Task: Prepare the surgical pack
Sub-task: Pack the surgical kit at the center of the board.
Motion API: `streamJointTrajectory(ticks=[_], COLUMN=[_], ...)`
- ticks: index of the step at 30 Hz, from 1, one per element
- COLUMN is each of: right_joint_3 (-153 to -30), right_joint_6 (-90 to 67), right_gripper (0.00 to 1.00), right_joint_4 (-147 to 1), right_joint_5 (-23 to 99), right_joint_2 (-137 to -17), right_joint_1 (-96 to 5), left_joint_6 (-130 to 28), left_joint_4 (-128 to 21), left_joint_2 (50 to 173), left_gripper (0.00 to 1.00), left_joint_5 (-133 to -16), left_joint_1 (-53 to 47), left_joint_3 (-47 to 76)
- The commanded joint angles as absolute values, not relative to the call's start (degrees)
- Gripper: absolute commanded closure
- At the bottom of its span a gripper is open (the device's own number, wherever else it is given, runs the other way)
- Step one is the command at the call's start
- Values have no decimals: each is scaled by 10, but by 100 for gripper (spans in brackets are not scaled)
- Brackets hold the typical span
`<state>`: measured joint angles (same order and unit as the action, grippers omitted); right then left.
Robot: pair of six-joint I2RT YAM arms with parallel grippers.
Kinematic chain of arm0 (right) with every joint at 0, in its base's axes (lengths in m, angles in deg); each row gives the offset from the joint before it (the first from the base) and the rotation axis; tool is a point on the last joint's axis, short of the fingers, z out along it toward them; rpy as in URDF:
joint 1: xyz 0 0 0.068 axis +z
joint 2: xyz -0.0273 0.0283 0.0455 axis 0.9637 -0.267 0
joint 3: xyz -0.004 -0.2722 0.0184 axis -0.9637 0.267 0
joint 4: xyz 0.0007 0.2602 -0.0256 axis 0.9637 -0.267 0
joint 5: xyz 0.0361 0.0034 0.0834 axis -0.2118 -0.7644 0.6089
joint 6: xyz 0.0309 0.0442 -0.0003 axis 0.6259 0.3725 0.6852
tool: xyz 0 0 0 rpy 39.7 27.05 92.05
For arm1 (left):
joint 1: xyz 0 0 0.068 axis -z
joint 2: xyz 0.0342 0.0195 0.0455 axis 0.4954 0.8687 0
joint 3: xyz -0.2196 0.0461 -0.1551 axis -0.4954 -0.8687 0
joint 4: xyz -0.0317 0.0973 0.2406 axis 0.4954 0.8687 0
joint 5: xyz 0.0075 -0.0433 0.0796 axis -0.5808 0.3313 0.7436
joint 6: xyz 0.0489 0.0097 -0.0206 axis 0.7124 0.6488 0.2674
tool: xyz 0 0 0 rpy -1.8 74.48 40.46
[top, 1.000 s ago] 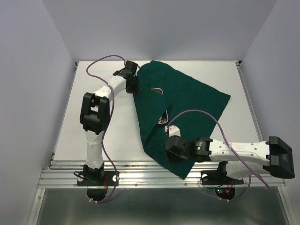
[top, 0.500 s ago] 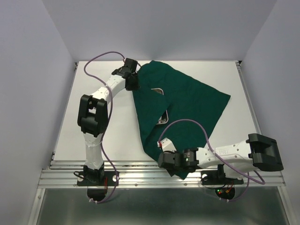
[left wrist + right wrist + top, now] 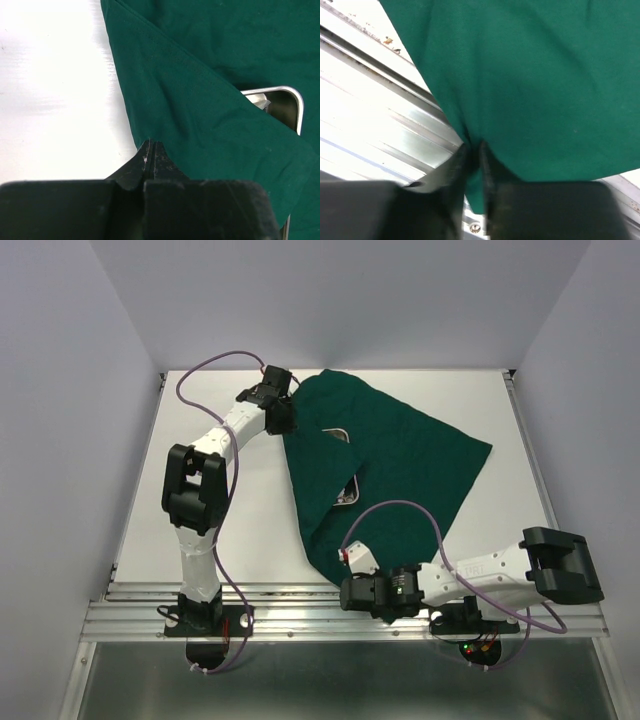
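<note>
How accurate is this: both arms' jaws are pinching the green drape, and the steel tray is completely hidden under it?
One thing is wrong. The steel tray is not completely hidden: the left wrist view shows a rounded corner of it past the fold of the green drape. The rest stands: both arms' jaws are shut on the green drape.

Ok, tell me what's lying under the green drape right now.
Only bits of a steel tray peek out from under the drape, with something pale inside. The rest of the tray and anything else it holds is covered by the folded cloth.
</note>
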<state>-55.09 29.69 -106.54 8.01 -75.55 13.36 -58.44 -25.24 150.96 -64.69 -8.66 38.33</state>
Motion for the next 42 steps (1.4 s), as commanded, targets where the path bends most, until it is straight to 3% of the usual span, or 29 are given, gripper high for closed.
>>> streamJointTrajectory(ticks=[1,2,3,7,17,26,42], right_joint_3=[-548,-552,-557,-585,-668,-702,-729], right_joint_6=[313,311,309,300,265,153,55], right_gripper=[85,95,99,99,99,99,99], right_joint_4=[-1085,-1087,-1089,-1106,-1169,-1078,-1013], right_joint_5=[58,46,41,16,-183,-160,-158], right_joint_2=[-760,-761,-763,-762,-627,-665,-660], right_joint_1=[142,142,142,142,122,77,18], left_joint_6=[-585,-585,-585,-585,-594,-648,-640], left_joint_4=[-258,-259,-259,-259,-262,-296,-350], left_joint_2=[1480,1479,1479,1476,1472,1447,1519], left_gripper=[100,100,100,100,100,100,100], left_joint_5=[-641,-641,-641,-636,-635,-559,-709], left_joint_1=[-85,-85,-85,-87,-108,-113,-87], left_joint_3=[376,375,372,362,322,229,244])
